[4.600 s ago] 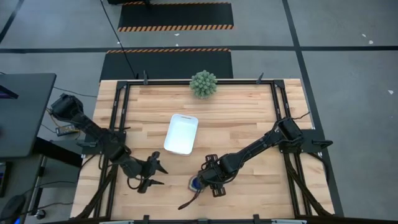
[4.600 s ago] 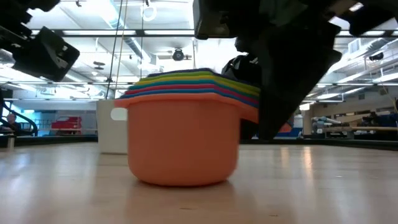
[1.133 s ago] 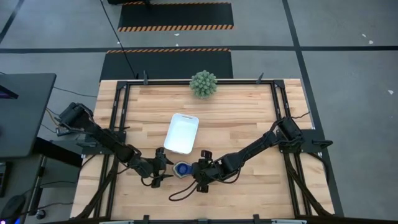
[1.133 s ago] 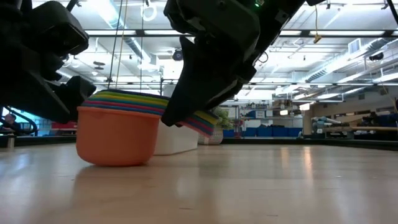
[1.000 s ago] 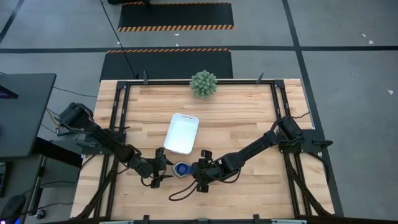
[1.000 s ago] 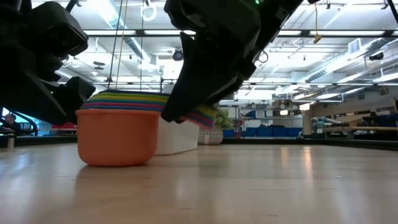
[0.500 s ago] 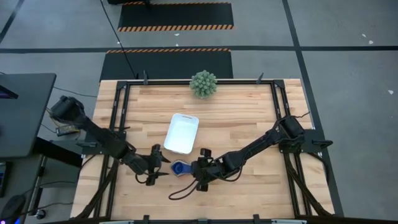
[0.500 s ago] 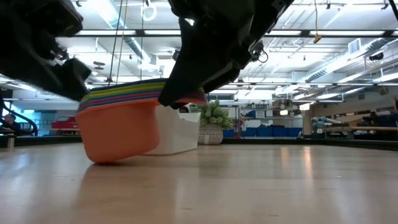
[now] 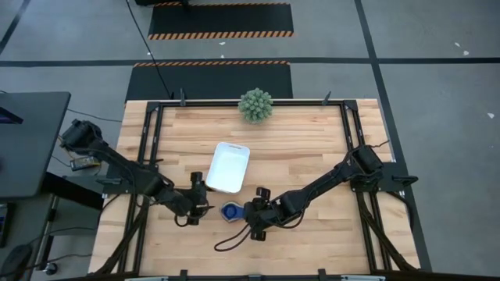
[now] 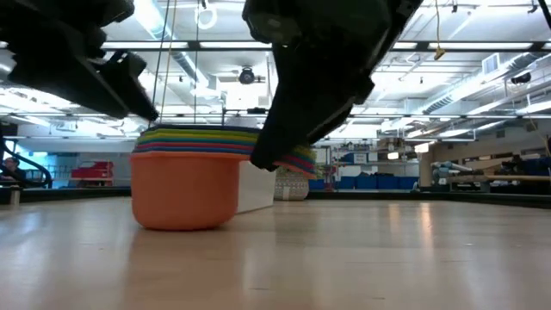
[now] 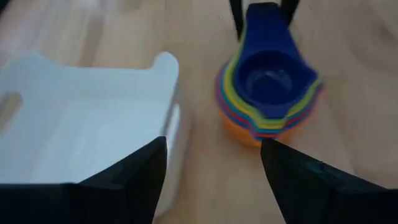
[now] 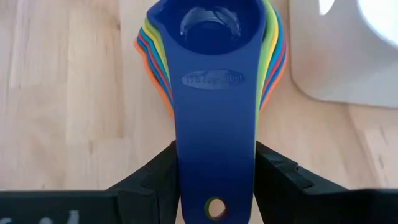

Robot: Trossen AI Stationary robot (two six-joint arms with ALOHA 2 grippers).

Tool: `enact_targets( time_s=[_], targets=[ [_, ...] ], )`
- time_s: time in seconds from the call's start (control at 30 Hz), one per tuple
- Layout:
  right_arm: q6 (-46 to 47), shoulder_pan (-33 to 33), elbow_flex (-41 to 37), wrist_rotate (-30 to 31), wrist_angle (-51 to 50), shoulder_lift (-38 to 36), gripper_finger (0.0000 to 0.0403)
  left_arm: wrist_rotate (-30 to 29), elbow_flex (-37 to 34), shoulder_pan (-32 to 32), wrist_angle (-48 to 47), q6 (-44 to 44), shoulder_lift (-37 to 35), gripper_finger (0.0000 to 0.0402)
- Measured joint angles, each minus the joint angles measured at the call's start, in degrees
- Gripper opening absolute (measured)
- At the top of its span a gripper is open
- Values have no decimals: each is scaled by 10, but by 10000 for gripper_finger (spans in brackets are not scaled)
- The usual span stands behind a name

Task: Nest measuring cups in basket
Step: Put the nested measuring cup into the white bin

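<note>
Our right gripper (image 12: pixel 216 186) pinches the handles of the stacked cups (image 9: pixel 230 211), standing on the table (image 9: pixel 305 148) beside the basket's (image 9: pixel 227 167) near end. Our left gripper (image 11: pixel 211 180) hovers spread, empty.

Industrial lab: hazard-striped floor mats (image 9: pixel 219 33), exposed ceiling trusses (image 10: pixel 482 60).

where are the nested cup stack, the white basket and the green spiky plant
nested cup stack (image 12: pixel 211 28), right wrist view, on the dark blue top cup's bowl
white basket (image 9: pixel 228 167), high view, on its bare floor
green spiky plant (image 9: pixel 255 104), high view, on the middle of the ball
</note>
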Motion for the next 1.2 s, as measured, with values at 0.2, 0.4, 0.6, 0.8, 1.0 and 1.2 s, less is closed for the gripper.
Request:
enact_targets(
  time_s=[0.2,0.4,0.6,0.8,1.0,1.2],
  targets=[
    [14,10,0,-2,-27,0,171,38,4,69,-8,52,0,261],
    [35,20,0,-2,-65,-1,171,106,4,130,-9,85,0,236],
    [35,21,0,7,-65,-1,171,148,4,151,-22,112,0,205],
    [32,21,0,9,-53,-1,171,148,4,153,-47,112,1,167],
    [31,20,0,12,-50,-18,171,148,4,153,-88,114,1,118],
    [31,20,0,-8,-56,-30,171,148,5,146,-124,114,0,53]
  ],
)
